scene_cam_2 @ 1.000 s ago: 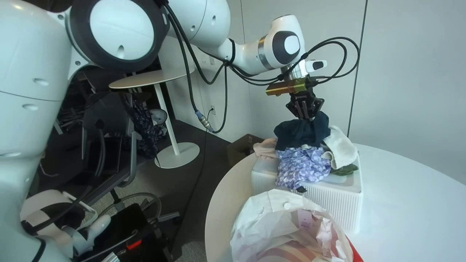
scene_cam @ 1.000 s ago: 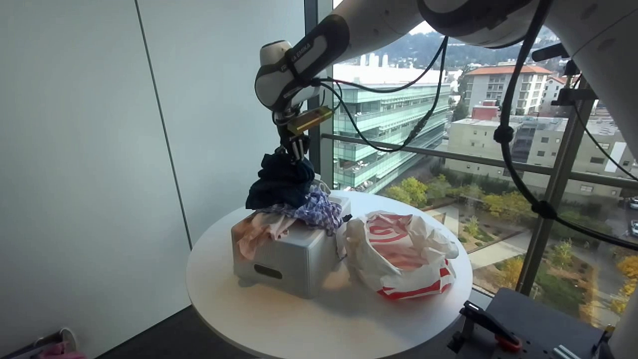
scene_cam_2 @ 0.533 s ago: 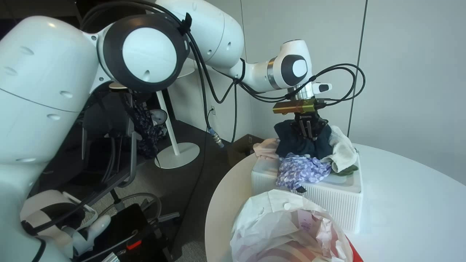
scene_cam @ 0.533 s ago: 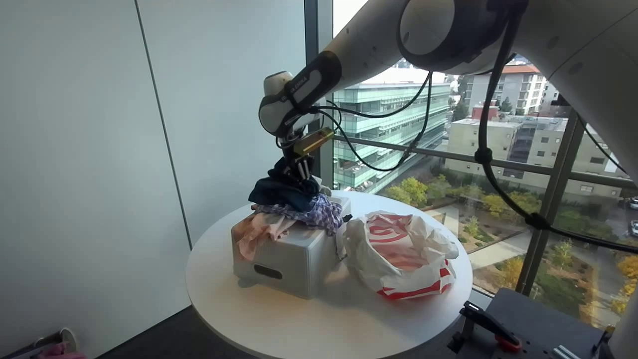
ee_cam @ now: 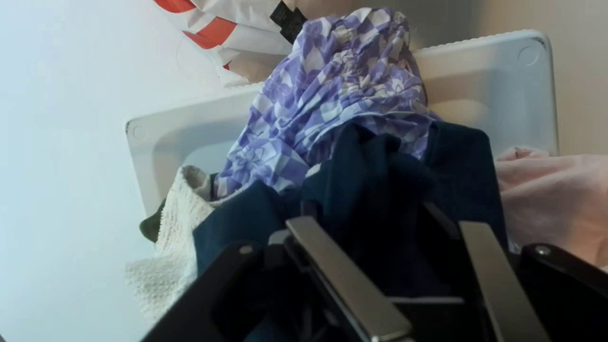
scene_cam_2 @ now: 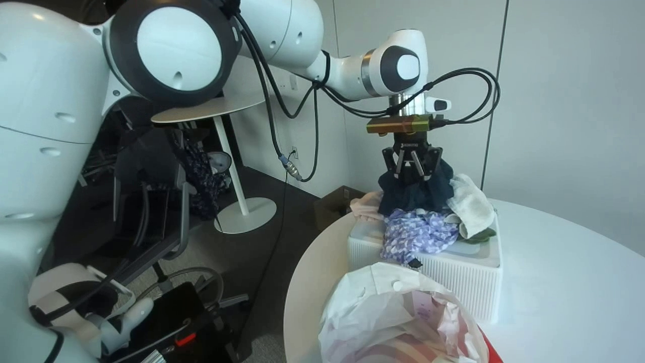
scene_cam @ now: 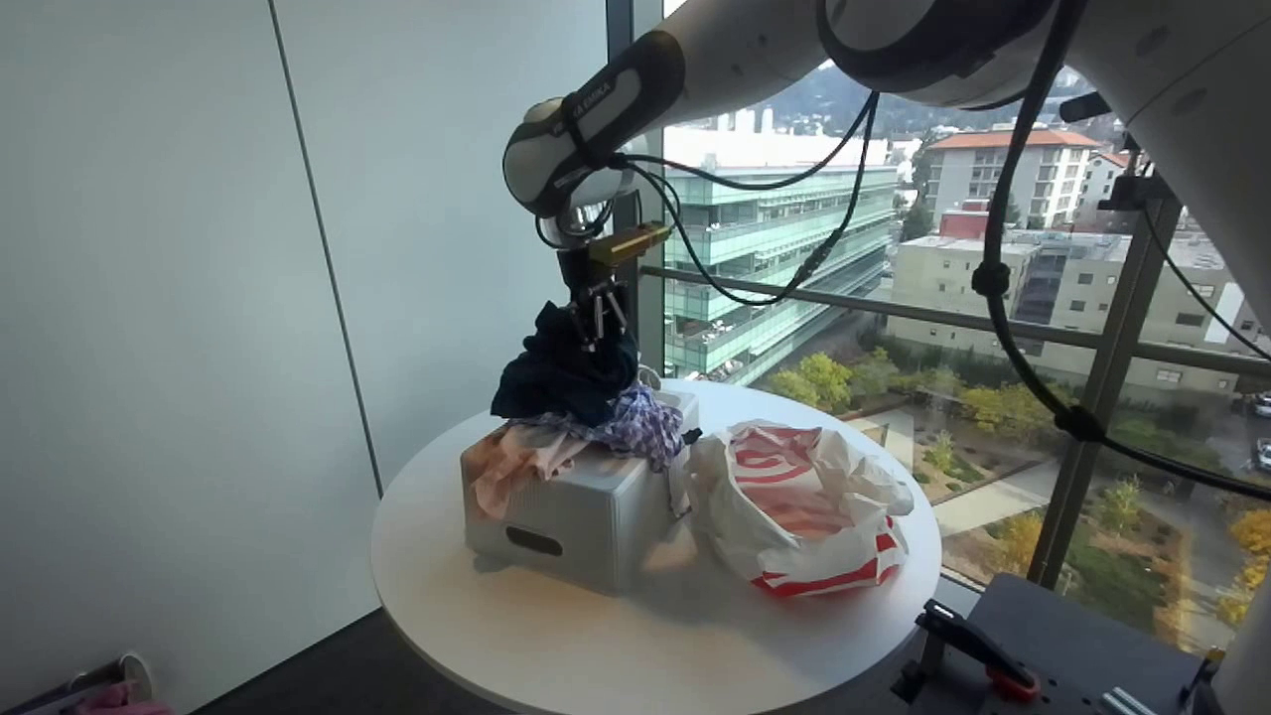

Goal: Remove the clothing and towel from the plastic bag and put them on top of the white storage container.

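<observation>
The white storage container (scene_cam: pixel 601 536) carries a pile of fabric. A dark navy garment (scene_cam_2: pixel 438 194) lies on top, bunched upward between my fingers. Below it are a purple checked garment (ee_cam: pixel 351 85), a pink cloth (scene_cam: pixel 526 462), an off-white towel (scene_cam_2: pixel 471 206) and a dark green item (ee_cam: pixel 152 225). My gripper (scene_cam_2: pixel 412 176) is open over the navy garment, with fingers spread on both sides of a fold; the wrist view shows the same spread (ee_cam: pixel 375 223). The plastic bag (scene_cam: pixel 715 506), white with red markings, stands open beside the container. No garment shows inside it.
Everything stands on a round white table (scene_cam: pixel 477 636). A window (scene_cam: pixel 775 348) is behind it. A wall (scene_cam_2: pixel 569 101) stands close behind the container. Another round table (scene_cam_2: pixel 211 108) and a chair are further back.
My gripper first lowered with the navy garment bunched in it, then rose again, and its fingers have spread. The garment has settled on the pile. The bag and container have not moved.
</observation>
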Robot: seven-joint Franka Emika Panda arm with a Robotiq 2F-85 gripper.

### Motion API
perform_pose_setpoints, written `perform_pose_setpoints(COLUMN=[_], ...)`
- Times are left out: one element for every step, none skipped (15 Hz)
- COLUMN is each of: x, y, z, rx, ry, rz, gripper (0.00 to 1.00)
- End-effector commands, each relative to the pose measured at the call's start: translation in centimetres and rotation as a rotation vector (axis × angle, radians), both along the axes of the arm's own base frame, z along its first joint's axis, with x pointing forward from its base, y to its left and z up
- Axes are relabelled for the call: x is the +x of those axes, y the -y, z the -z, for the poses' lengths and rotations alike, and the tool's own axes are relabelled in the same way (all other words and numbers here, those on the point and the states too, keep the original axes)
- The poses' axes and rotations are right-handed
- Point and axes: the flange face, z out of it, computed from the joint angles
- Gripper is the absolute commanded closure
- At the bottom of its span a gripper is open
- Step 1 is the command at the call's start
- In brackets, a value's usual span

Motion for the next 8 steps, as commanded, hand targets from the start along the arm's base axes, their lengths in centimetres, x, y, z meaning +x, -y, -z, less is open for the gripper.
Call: perform_pose_setpoints(x=[-4.3, -5.4, -6.5, -7.8, -8.8, -10.0, -11.0, -11.9], y=[-0.7, -0.8, -0.9, -0.7, -0.5, -0.1, 0.4, 0.9], z=[-6.3, -7.9, -9.2, -10.6, -11.7, -12.7, -13.3, -13.7], rx=[0.079, 0.091, 0.097, 0.104, 0.105, 0.108, 0.111, 0.117], ry=[-0.01, -0.015, -0.02, -0.027, -0.035, -0.046, -0.055, -0.066], rz=[-0.032, -0.031, -0.026, -0.008, 0.013, 0.041, 0.066, 0.078], gripper=[0.1, 0.04, 0.0, 0.0, 0.0, 0.0, 0.0, 0.0])
